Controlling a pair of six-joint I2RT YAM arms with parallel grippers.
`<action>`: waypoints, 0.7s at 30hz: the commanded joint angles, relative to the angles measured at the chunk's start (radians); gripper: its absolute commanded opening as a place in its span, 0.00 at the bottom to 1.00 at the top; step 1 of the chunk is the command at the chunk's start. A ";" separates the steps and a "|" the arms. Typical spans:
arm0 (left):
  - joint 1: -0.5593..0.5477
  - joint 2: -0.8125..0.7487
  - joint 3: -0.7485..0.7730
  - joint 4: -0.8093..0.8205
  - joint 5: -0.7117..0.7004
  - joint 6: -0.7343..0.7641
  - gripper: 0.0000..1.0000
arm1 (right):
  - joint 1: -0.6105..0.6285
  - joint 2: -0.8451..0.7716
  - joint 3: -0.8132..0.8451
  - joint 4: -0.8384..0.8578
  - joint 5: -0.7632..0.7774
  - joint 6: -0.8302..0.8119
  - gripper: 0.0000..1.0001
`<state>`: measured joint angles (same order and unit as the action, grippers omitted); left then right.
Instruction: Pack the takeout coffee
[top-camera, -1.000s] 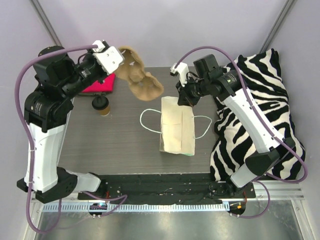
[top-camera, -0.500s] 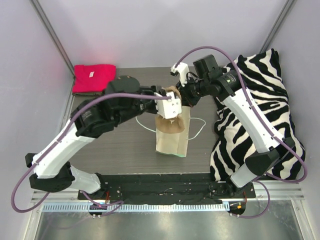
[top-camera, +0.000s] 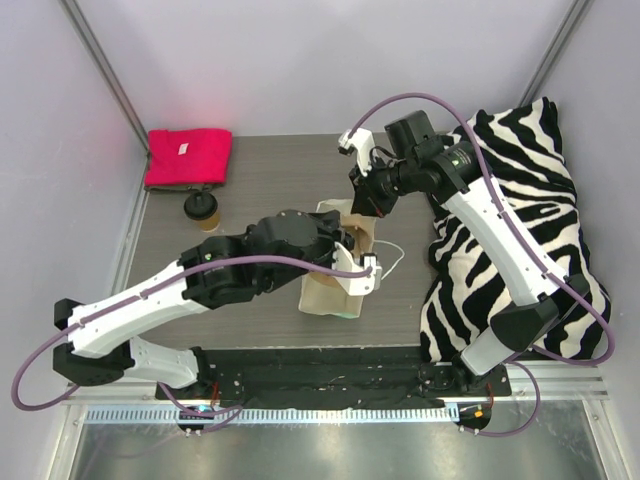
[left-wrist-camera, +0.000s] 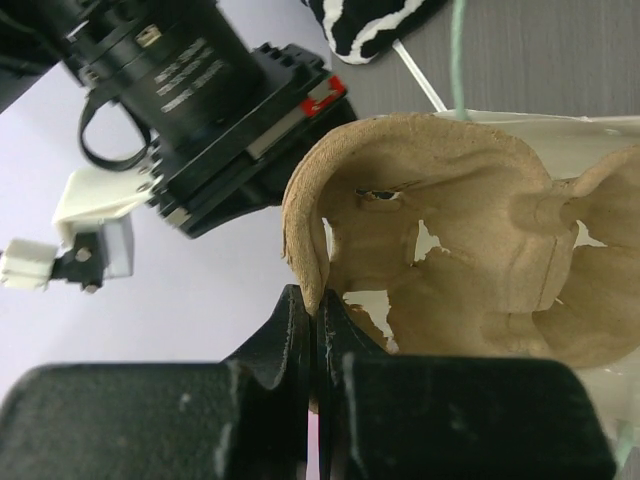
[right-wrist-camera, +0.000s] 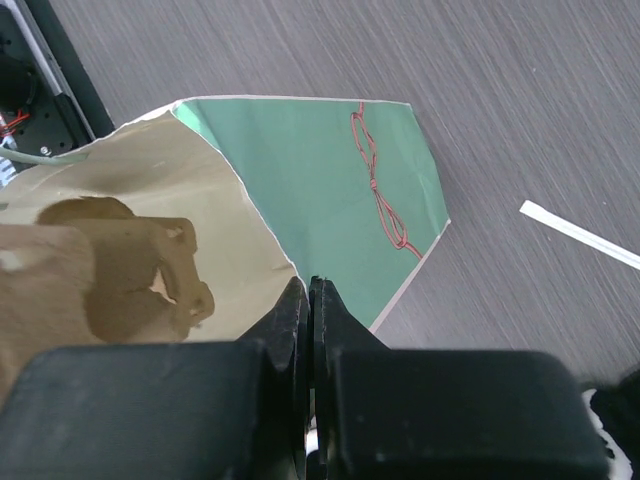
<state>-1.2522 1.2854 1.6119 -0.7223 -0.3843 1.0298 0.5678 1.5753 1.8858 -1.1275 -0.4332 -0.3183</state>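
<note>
The small tan kraft-paper cup (top-camera: 205, 214) stands upright with its round black plastic lid (top-camera: 201, 204) on, near the table's far left corner, just in front of a folded red cloth (top-camera: 188, 158). Neither arm is touching it, and it is well apart from the bag.

Toward the middle of the dark wood-grain table (top-camera: 250, 180) stands the white-and-green paper bag (right-wrist-camera: 330, 190), its mouth facing up. The right gripper (right-wrist-camera: 308, 292) is pinched tight on the edge of that mouth and lifts it so the bag gapes. The left gripper (left-wrist-camera: 316, 300) is closed on the rim of the beige moulded-pulp cup carrier (left-wrist-camera: 470, 230). From the right wrist view the carrier is part-way inside the bag. A black-and-white zebra-striped cushion (top-camera: 520, 230) fills the table's right edge.

The step in hand looks like seating the carrier in the bag, with the coffee itself not yet packed. Next, I judge, the left arm must push the carrier in until it rests flat, let go and draw out without dragging the paper. It then has to cross to the far left corner and take the cup below the lid. The right gripper should hold the mouth wide open, since a slack edge could catch the cup and tip it.
</note>
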 joint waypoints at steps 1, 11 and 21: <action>-0.023 -0.028 -0.041 0.101 -0.044 0.027 0.00 | 0.010 -0.034 0.013 0.003 -0.061 -0.021 0.01; -0.013 -0.009 -0.191 0.147 -0.077 -0.056 0.00 | 0.035 -0.041 0.018 -0.012 -0.121 -0.047 0.01; 0.083 0.008 -0.305 0.204 0.008 -0.099 0.00 | 0.050 -0.051 0.010 -0.031 -0.147 -0.071 0.01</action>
<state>-1.1969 1.2945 1.3384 -0.6044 -0.4091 0.9642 0.6090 1.5749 1.8858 -1.1522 -0.5392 -0.3683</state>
